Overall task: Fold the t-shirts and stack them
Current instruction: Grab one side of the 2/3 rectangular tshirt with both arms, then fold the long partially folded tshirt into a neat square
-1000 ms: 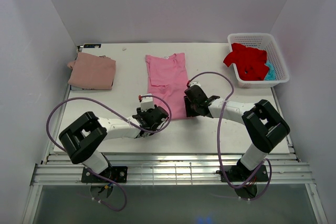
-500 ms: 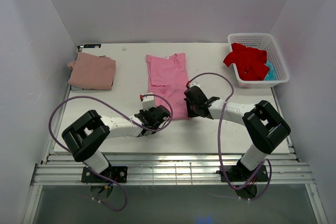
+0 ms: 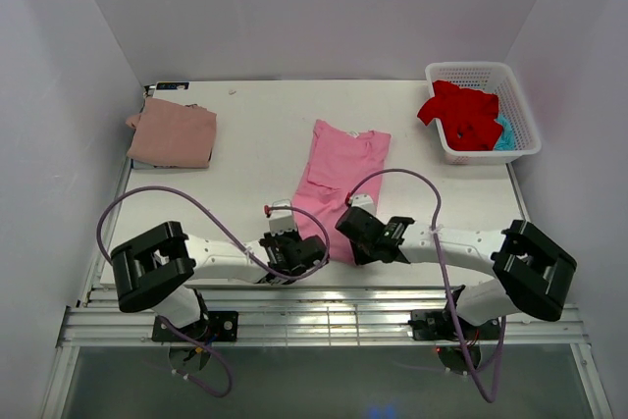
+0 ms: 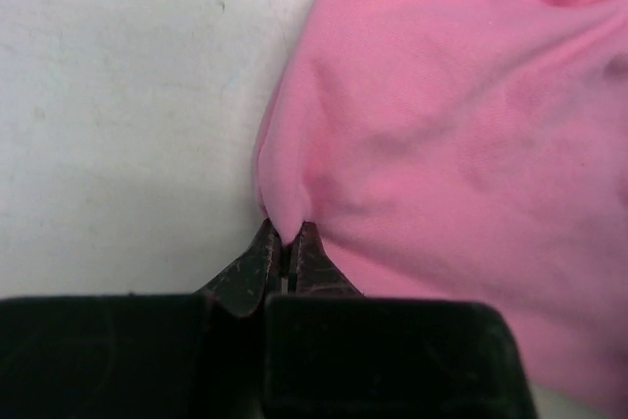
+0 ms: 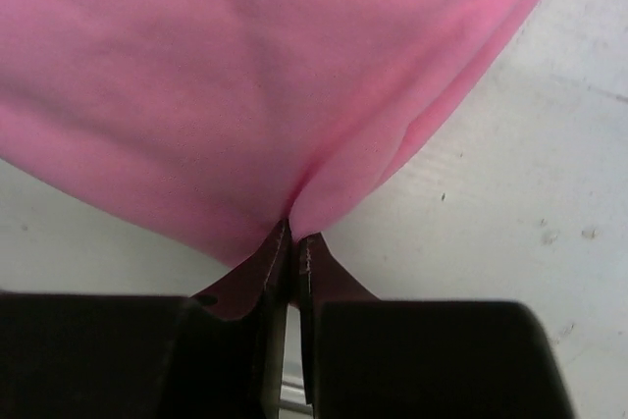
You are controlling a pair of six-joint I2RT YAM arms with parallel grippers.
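Both left claw (image 4: 285, 245) and right claw (image 5: 291, 242) tight on pink t-shirt (image 3: 339, 169); white table (image 3: 245, 149), walls (image 3: 314, 7).

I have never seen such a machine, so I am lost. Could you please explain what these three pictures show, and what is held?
Two robot arms stand at the near edge of a white table. One picture looks down from above; the two close ones come from a camera on each wrist. On the table lie a bright pink t-shirt and, far left, a folded dusty rose t-shirt. A white basket, far right, holds a red t-shirt and teal cloth. The left tool and the right tool each pinch the pink shirt's near edge.
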